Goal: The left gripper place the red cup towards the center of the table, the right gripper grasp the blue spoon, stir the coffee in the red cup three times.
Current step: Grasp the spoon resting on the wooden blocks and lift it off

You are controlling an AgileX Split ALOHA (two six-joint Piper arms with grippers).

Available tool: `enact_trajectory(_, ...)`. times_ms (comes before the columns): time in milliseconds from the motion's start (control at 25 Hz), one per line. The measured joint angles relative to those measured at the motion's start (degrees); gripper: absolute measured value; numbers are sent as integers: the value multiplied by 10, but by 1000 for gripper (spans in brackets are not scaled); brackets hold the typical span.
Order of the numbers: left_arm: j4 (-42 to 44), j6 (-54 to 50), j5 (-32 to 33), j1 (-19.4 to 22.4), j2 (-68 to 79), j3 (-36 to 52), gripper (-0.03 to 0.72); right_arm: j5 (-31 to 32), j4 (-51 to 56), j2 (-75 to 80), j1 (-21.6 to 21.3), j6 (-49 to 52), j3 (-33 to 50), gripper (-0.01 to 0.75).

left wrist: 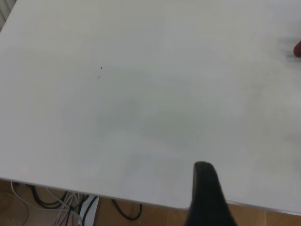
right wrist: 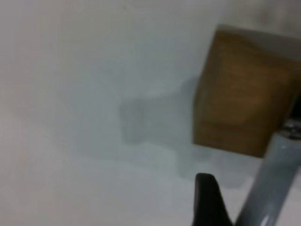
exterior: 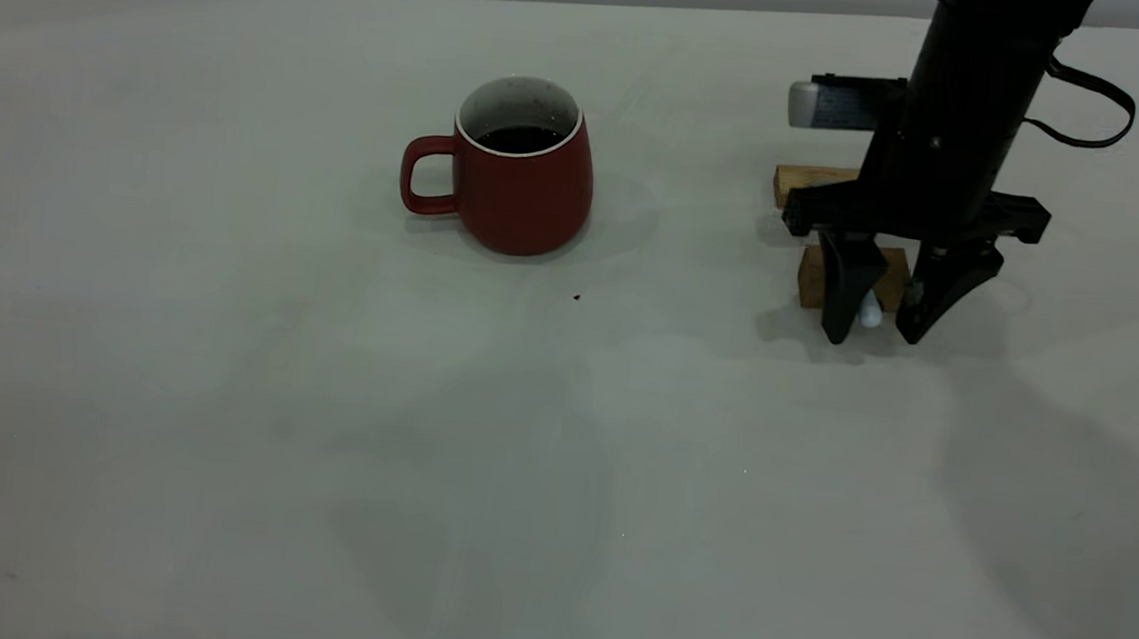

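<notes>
Off-white tabletop, dark red ceramic mug with black coffee already mid-table, so you are at the spoon grasp. Your right gripper straddles the pale blue spoon handle resting on tan wooden blocks, fingers apart, not yet closed. Next: close, lift clear, travel left. Left gripper near table edge; it is open. Room between is ample.
</notes>
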Motion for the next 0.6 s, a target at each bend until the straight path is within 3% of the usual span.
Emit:
enact_trajectory(160,0,0,0,0,0,0,551,2,-6,0,0,2,0,356)
enact_trajectory(320,0,0,0,0,0,0,551,6,-6,0,0,4,0,130)
enact_trajectory(600,0,0,0,0,0,0,551,60,-6,-29,0,4,0,129)
